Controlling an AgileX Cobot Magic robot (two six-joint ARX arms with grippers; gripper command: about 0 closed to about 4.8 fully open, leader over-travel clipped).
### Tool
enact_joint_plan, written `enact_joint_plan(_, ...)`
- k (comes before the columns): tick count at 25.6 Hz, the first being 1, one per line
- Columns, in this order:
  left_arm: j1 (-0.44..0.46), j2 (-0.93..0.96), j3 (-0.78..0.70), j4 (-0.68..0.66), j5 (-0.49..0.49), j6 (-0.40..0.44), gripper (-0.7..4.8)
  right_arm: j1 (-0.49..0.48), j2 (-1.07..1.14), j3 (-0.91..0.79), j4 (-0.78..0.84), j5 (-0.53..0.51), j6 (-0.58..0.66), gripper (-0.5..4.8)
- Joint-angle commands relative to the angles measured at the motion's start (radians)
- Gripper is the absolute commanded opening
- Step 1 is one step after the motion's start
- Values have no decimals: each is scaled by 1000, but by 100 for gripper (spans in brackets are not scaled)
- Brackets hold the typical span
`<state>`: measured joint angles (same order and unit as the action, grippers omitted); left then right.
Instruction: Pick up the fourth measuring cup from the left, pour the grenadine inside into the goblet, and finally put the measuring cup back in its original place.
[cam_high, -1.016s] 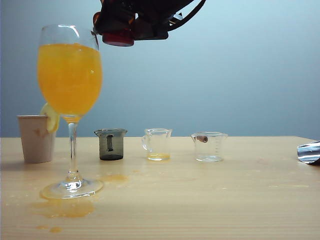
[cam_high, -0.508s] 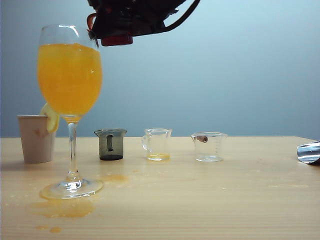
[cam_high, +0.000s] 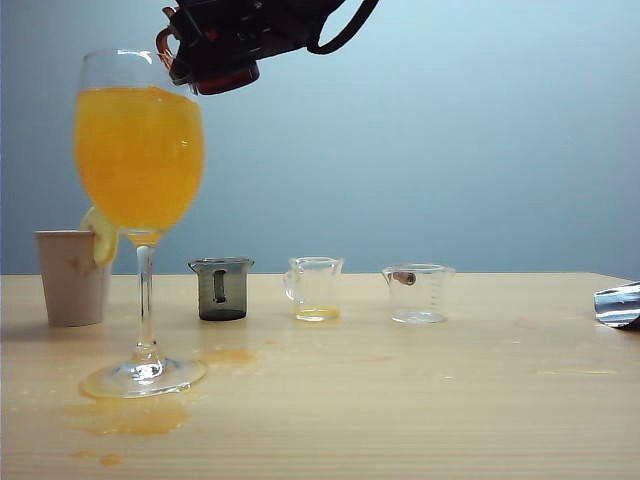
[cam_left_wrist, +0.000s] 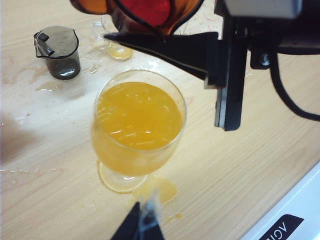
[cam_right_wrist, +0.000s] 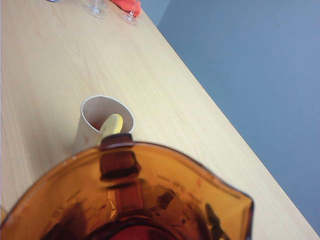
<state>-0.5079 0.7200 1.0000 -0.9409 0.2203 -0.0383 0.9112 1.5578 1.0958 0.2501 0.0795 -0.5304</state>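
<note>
Tipping further than a second ago, the amber measuring cup (cam_high: 215, 70) has shifted left and now leans toward the goblet (cam_high: 140, 160) rim, so pouring looks about to start. Red grenadine (cam_left_wrist: 149, 10) sits inside the cup, none yet in the orange drink. The right gripper (cam_high: 240, 35) pinches the cup above the goblet; the left gripper (cam_left_wrist: 142, 227) hovers near the goblet, fully closed. Orange spills stain the wooden table (cam_high: 400, 400); behind stands a plain blue wall (cam_high: 480, 130).
</note>
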Motion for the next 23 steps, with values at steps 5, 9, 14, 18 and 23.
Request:
enact_joint_plan(5,-1,4,3,5,-16,5,-5,23,-5,29,45,56,-55,104)
enact_joint_plan(9,-1,4,3,3,-25,24,-5,32,-5,31,66,61,-99,104)
enact_joint_plan(14,-1,4,3,2,-25,39,-5,37,-5,30,104,50,-185,104)
enact_joint_plan(18,-1,4,3,0,-22,39,-2,37,-5,30,122,50,-238,104)
enact_joint_plan(23,-1,4,3,0,-24,39,-2,39,-5,31,127,49,-286,104)
